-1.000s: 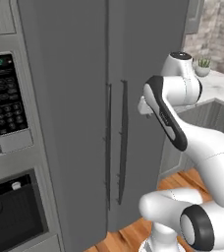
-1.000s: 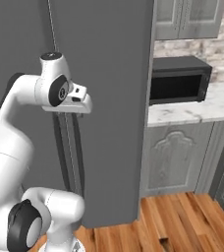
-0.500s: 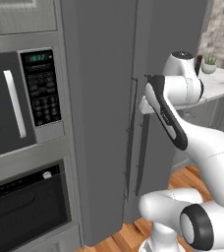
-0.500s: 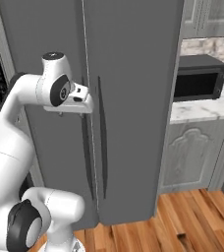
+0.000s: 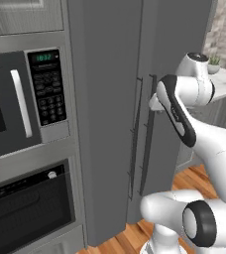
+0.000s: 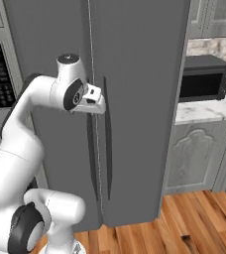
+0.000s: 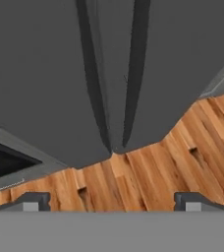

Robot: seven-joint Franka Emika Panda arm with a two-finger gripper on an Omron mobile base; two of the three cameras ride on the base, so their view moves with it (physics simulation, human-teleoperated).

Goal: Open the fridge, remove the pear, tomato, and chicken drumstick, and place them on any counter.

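The fridge (image 5: 110,99) stands tall and dark grey, both doors shut, with two long slim vertical handles (image 5: 147,134) running side by side along the middle seam. Its front is plain and flat. To its left sits a black-panelled microwave (image 5: 16,104) with a keypad, above an oven (image 5: 30,203). To its right, a white marble counter (image 6: 204,110) over grey cabinets carries a small black microwave (image 6: 204,77).

The gripper (image 7: 112,201) is raised in front of the fridge near the top of the handles, pointing down along the doors. Its fingertips (image 7: 33,202) sit far apart at the edges of the hand view, jaws wide and holding nothing. Below lies the wooden floor (image 7: 148,172).
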